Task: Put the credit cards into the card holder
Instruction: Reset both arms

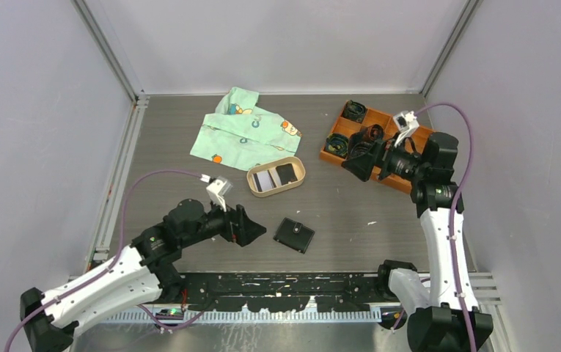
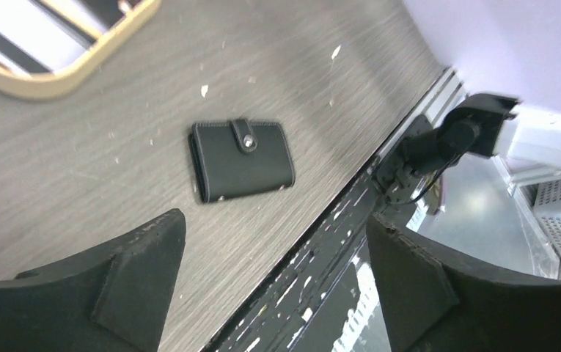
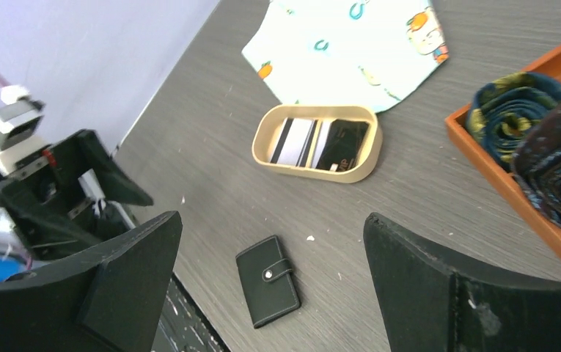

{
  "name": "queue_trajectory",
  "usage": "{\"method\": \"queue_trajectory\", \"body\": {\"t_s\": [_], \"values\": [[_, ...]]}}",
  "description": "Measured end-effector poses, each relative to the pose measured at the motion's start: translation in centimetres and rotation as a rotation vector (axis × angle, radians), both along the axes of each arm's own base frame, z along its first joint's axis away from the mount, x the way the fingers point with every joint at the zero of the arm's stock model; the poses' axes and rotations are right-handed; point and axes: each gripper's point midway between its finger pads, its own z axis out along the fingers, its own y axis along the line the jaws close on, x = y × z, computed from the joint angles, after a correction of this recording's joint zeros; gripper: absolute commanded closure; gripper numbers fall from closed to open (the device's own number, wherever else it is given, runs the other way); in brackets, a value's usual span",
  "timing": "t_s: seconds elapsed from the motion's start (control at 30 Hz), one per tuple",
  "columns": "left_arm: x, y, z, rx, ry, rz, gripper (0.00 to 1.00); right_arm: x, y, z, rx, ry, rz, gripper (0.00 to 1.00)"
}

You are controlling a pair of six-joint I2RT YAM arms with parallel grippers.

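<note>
The card holder (image 1: 294, 235) (image 2: 242, 159) (image 3: 268, 290) lies flat on the table near its front edge, black, folded shut with its snap tab fastened. The credit cards sit in a tan oval tray (image 1: 251, 183) (image 3: 314, 170): a whitish striped one (image 1: 265, 178) (image 3: 295, 141) and a black one (image 1: 287, 173) (image 3: 342, 144). My left gripper (image 1: 251, 229) (image 2: 275, 216) hovers just left of the holder, open and empty. Far to the right, my right gripper (image 1: 369, 165) (image 3: 271, 217) is raised over the orange box's near corner, open and empty.
A light green printed cloth (image 1: 244, 132) (image 3: 350, 44) lies behind the tray. An orange compartment box (image 1: 334, 157) (image 3: 497, 169) with rolled ties (image 3: 512, 110) stands at the back right. A black rail (image 1: 277, 282) runs along the table's front edge.
</note>
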Motion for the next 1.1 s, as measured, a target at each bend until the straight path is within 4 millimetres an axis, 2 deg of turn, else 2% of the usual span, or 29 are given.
{"method": "queue_trajectory", "body": {"t_s": [0.07, 0.23, 0.33, 0.47, 0.6, 0.77, 0.9, 1.1], "values": [[0.2, 0.4, 2.1, -0.021, -0.045, 0.013, 0.00, 0.3, -0.9, 0.8, 0.016, -0.001, -0.045, 0.01], [1.0, 1.8, 9.4, -0.103, -0.187, 0.077, 0.00, 0.7, -2.5, 2.3, 0.037, -0.012, -0.113, 0.01], [1.3, 2.7, 11.9, -0.086, -0.238, 0.108, 0.00, 1.2, -3.2, 3.0, 0.049, 0.009, -0.168, 0.01], [2.2, 3.6, 14.3, -0.018, -0.295, 0.141, 0.00, 2.5, -4.7, 4.8, 0.047, 0.037, -0.298, 0.01], [3.1, 3.6, 14.5, 0.044, -0.325, 0.149, 0.00, 3.5, -6.3, 7.1, 0.034, 0.034, -0.416, 0.00], [4.0, 2.5, 12.9, 0.111, -0.314, 0.127, 0.00, 3.4, -7.4, 8.9, 0.027, 0.023, -0.502, 0.01], [4.5, 1.7, 11.4, 0.154, -0.296, 0.106, 0.00, 3.3, -7.7, 8.7, 0.024, 0.041, -0.520, 0.01], [4.5, 1.6, 10.1, 0.165, -0.285, 0.097, 0.00, 3.2, -7.7, 8.1, 0.033, 0.070, -0.502, 0.01]]}}
